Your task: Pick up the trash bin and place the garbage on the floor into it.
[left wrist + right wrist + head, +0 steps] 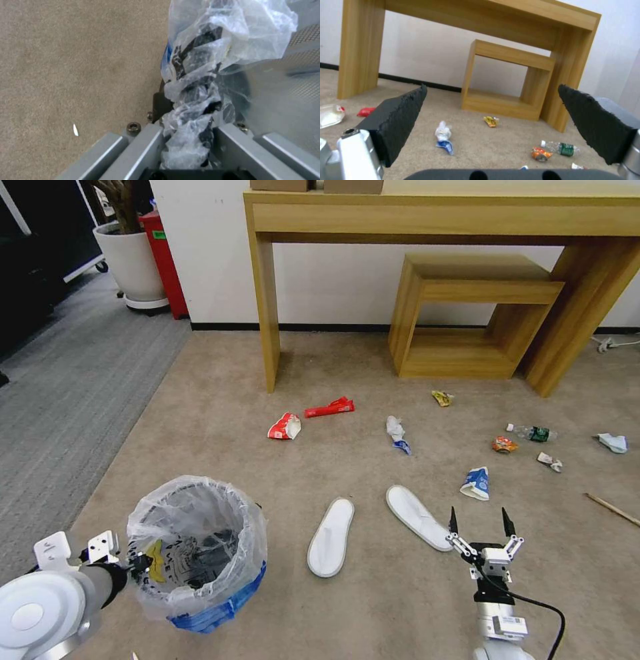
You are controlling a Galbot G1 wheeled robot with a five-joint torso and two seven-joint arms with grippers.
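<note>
The blue trash bin [220, 607] with its clear bag [213, 50] is at the near left. My left gripper [139, 565] [186, 130] is shut on the bin's bagged rim. My right gripper [479, 523] [492, 86] hangs open just to the right of the near end of the right white slipper [418, 516]; the other slipper [331, 537] lies to its left. Garbage lies scattered on the beige floor [373, 607]: red-white wrappers [285, 427], a tissue [396, 429] [442, 131], a blue-white wrapper [476, 483], a bottle [533, 433] [562, 148] and a wooden stick [612, 509].
A wooden table [267, 313] and a low wooden shelf [467, 313] stand against the far wall. A white plant pot [133, 263] and a red box [163, 260] are at the far left, beside grey ribbed carpet [60, 380]. A cable [610, 342] lies at the far right.
</note>
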